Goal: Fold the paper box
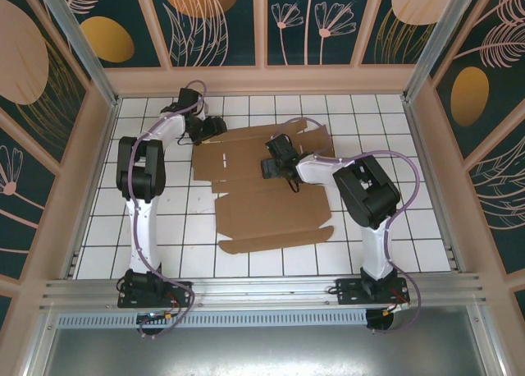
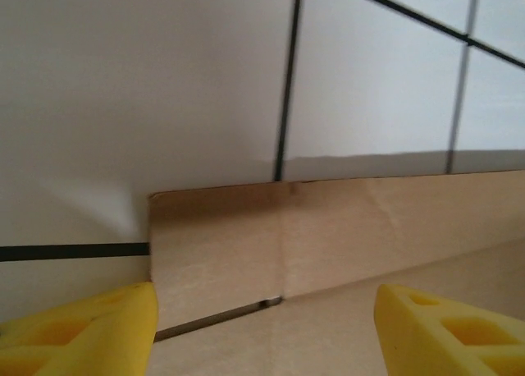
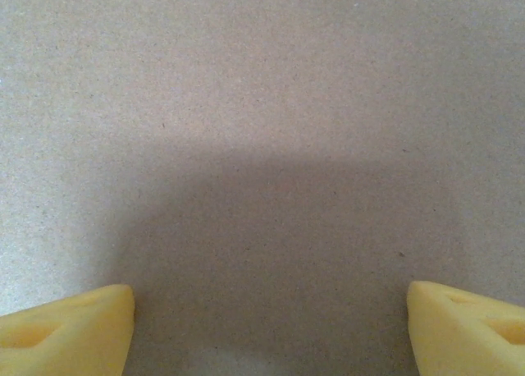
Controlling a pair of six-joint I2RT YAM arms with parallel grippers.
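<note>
Top external view: the paper box (image 1: 271, 212) lies flat on the tabletop (image 1: 410, 228), its middle beneath the right end effector (image 1: 277, 158), its far-left corner just beside the left end effector (image 1: 205, 130). Both are spread wide, grasping nothing. Whether either touches the cardboard is unclear.

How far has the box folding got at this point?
Done: nothing clearly folded; the box lies as a mostly flat sheet on the table. In hand: the left gripper stands open at the edge of a flap at the sheet's far-left corner, and the right gripper is open, close over the sheet's middle. Left: all the folds.
</note>
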